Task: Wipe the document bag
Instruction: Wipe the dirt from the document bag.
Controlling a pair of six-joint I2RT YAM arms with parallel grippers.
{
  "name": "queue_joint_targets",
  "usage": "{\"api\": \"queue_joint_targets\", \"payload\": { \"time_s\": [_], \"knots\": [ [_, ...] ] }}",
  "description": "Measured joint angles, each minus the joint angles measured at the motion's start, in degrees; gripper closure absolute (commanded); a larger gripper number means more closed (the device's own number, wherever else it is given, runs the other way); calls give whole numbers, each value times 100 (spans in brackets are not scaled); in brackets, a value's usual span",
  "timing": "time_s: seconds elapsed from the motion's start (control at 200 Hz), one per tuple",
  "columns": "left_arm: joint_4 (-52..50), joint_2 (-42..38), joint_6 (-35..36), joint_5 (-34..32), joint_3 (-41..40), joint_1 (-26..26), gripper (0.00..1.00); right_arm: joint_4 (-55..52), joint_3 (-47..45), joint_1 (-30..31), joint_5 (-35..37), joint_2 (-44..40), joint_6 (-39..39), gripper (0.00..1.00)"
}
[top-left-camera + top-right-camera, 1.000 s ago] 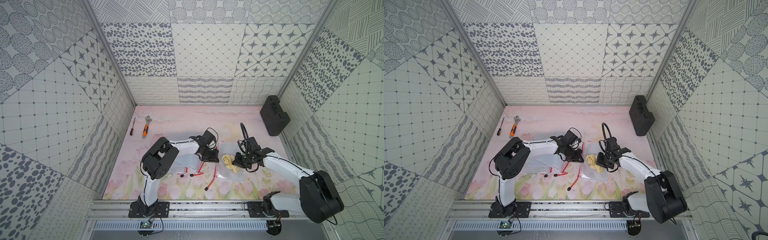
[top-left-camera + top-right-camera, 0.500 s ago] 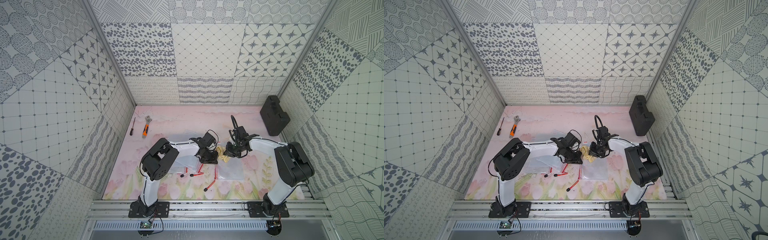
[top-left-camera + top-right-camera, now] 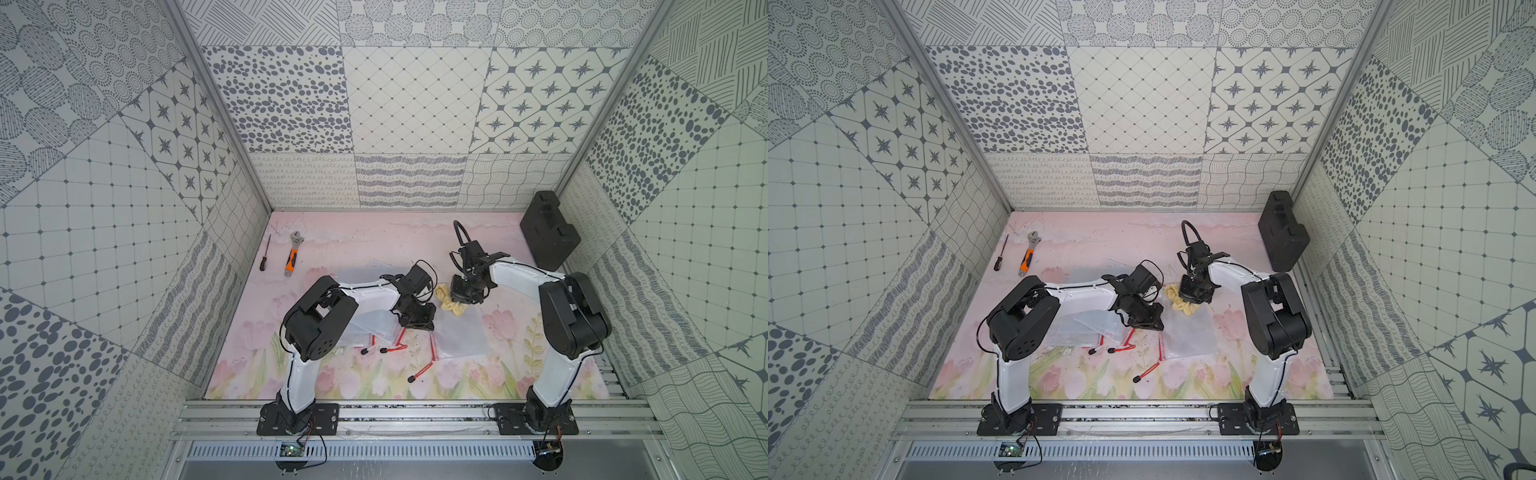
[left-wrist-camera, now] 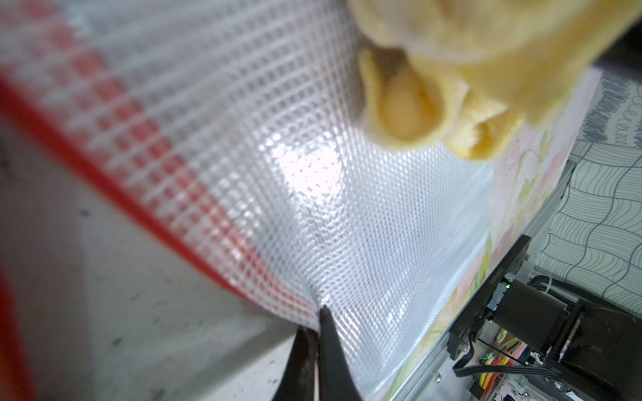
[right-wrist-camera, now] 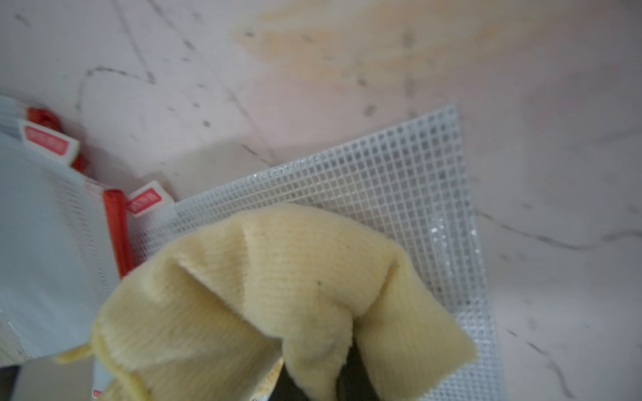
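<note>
Yellow cloth [image 5: 278, 295], clamped in our right gripper [image 3: 462, 296], sits on the far end of the mesh document bag [image 3: 461, 338], mid counter [image 3: 353, 241]. Left gripper [image 4: 318, 323], closed, pins its left edge near the middle. We should stroke nearward with light, even pressure, lest the bag bunch.

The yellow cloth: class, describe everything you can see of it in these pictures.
The yellow cloth is soft, ribbed, fuzzy-looking fabric, pale yellow, bunched into loose folds rather than spread flat. The right gripper is shut on one bunched part. The rest drapes onto the clear mesh document bag lying on the table, near the bag's far end. In a top view it shows as a crumpled lump under that gripper.
</note>
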Motion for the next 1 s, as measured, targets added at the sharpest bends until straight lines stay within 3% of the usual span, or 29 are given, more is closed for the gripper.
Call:
{"api": "queue_joint_targets", "payload": {
  "time_s": [0.185, 0.39, 0.515, 0.69, 0.885, 0.996],
  "knots": [
    [-142, -2, 52, -11, 24, 0, 100, 219, 472, 337, -157, 378, 170, 100],
    [-258, -13, 166, -131, 85, 0, 100, 160, 365, -22, -417, 332, 223, 100],
    [-354, -42, 304, -299, 155, 0, 100, 98, -234, -549, -490, -133, 203, 100],
    [-503, -114, 496, -330, 173, 59, 100, -400, -1093, -962, 92, -1058, 179, 100],
    [-686, -114, 682, -328, 286, 131, 100, -691, -1674, -870, 302, -1722, 326, 100],
    [-706, -105, 774, -289, 334, 149, 100, -758, -1456, -407, 363, -1794, 505, 100]
  ]
}}
